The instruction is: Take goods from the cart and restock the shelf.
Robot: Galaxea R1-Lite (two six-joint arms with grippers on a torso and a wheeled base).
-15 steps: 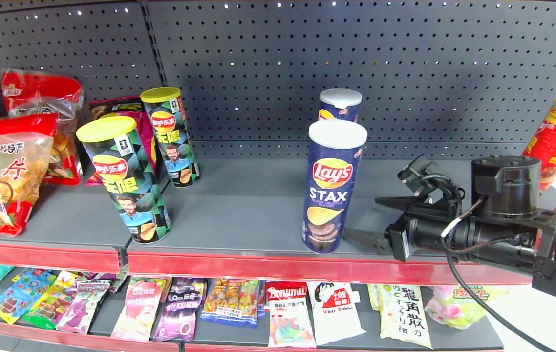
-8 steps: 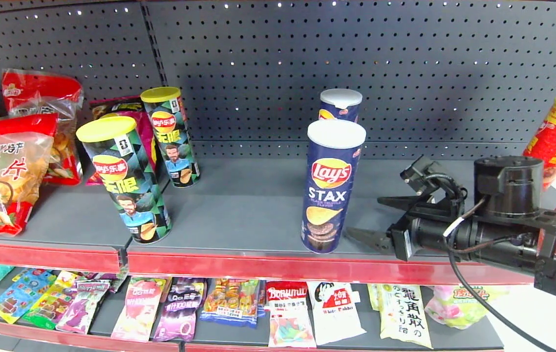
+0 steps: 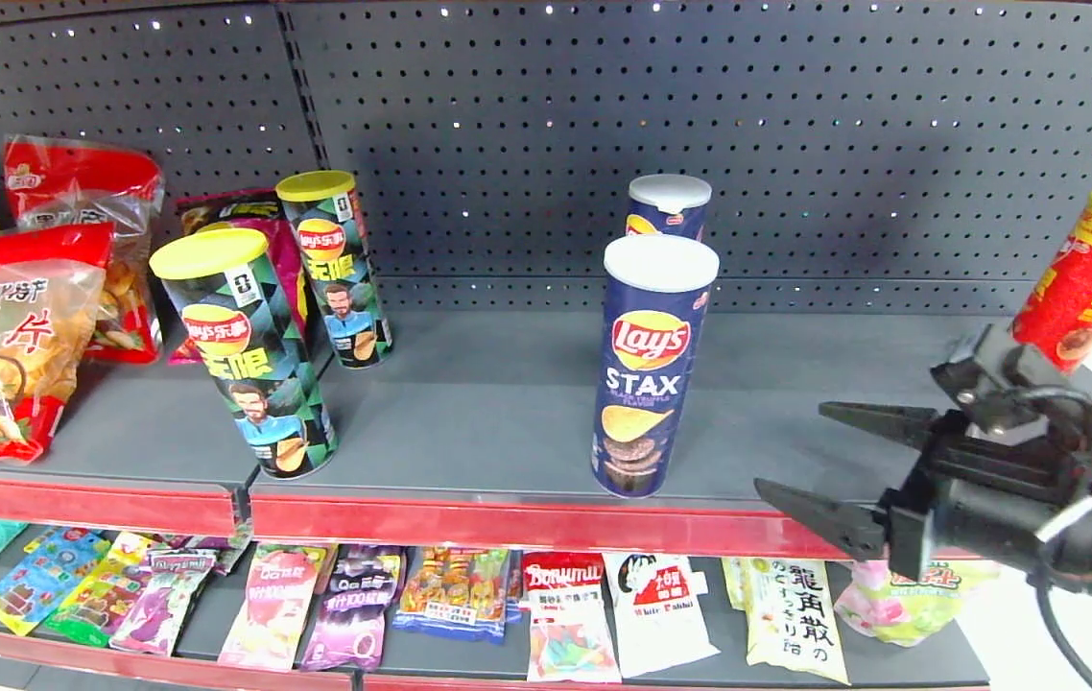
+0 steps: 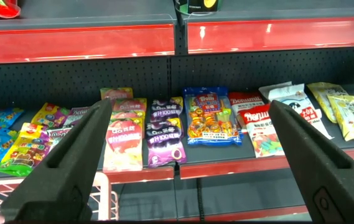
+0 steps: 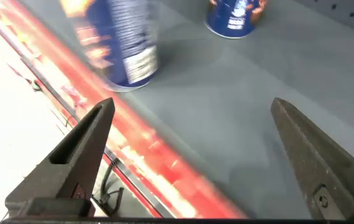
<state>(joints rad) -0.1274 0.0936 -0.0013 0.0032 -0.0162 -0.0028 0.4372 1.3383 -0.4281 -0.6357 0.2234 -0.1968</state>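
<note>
A dark blue chip can (image 3: 650, 365) with a white lid stands upright near the front edge of the grey shelf (image 3: 508, 413). A second blue can (image 3: 667, 205) stands behind it. My right gripper (image 3: 843, 465) hangs open and empty to the right of the front can, clear of it, over the shelf's red front lip (image 3: 527, 523). In the right wrist view both blue cans, the front one (image 5: 124, 46) and the rear one (image 5: 234, 15), lie beyond the open gripper (image 5: 195, 162). My left gripper (image 4: 189, 168) is open and empty, facing the lower shelf of candy bags (image 4: 164, 134).
Two green cans with yellow lids (image 3: 249, 355) (image 3: 333, 267) and red snack bags (image 3: 9, 336) fill the shelf's left part. A red can (image 3: 1088, 278) stands at the far right. Bare shelf lies between the blue cans and the red can. Candy packets (image 3: 565, 614) line the lower shelf.
My right gripper has drawn back to the right and toward the shelf's front, away from the front blue can, which stays standing in place.
</note>
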